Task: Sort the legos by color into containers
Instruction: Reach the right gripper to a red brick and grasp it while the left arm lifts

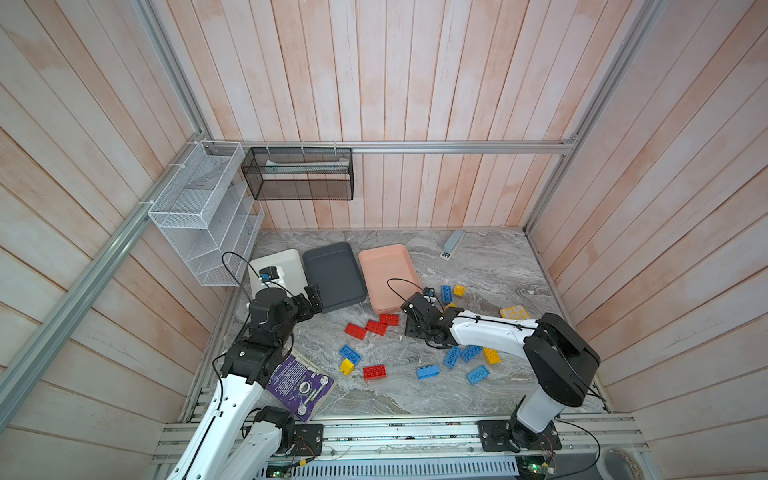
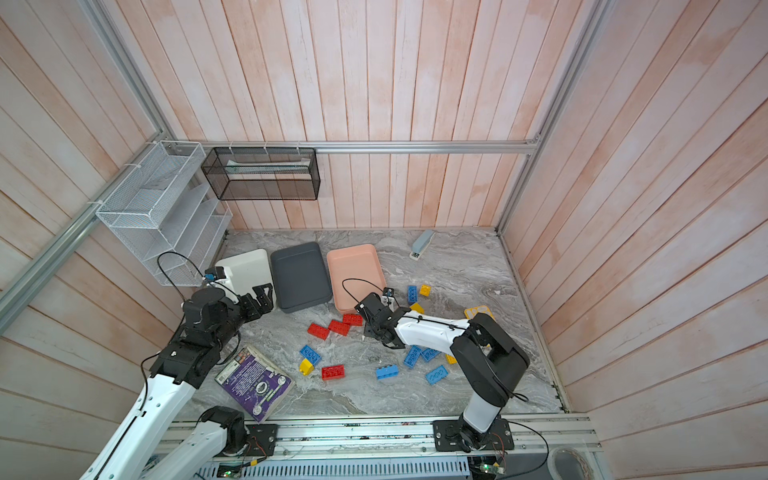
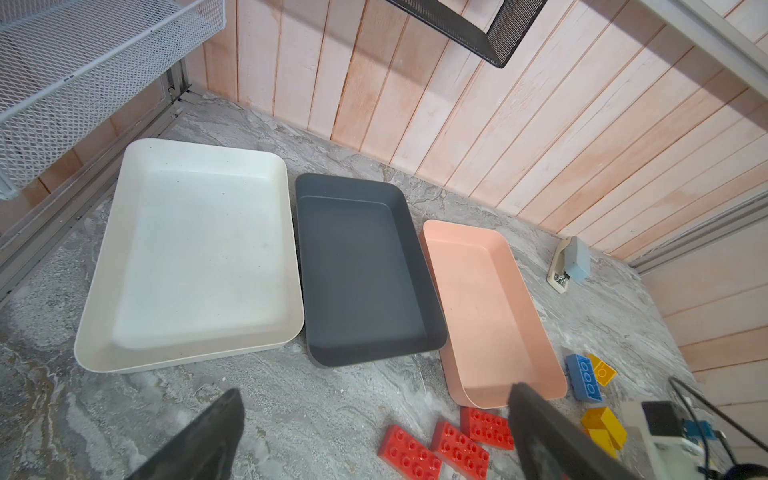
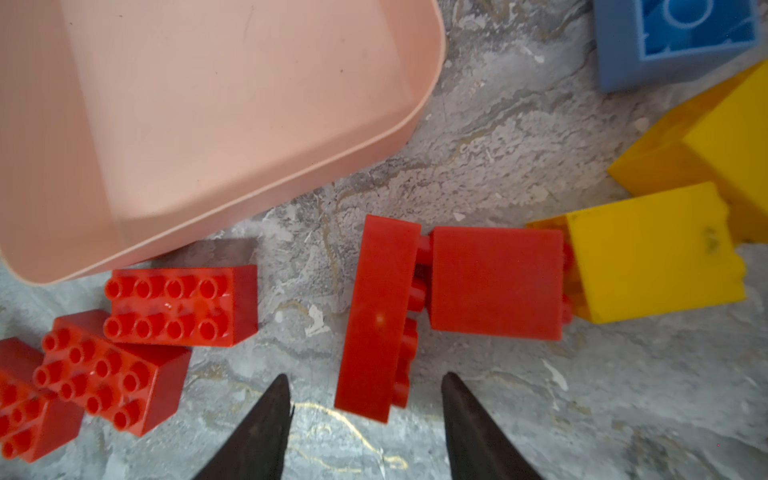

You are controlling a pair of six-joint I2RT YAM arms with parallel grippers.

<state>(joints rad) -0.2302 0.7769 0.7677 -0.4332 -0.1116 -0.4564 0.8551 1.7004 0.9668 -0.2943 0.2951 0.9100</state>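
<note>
Judging by the empty pink tray (image 4: pixel 199 124), sorting has barely begun: the right jaws, half open and holding nothing, flank a red brick (image 4: pixel 376 316) lying sideways by the tray's near edge. Next, probably: lower, pinch, lift. The left jaws gape wide, empty.

Pink plank walls (image 1: pixel 415 83), grey marble tabletop (image 1: pixel 478 270)
</note>
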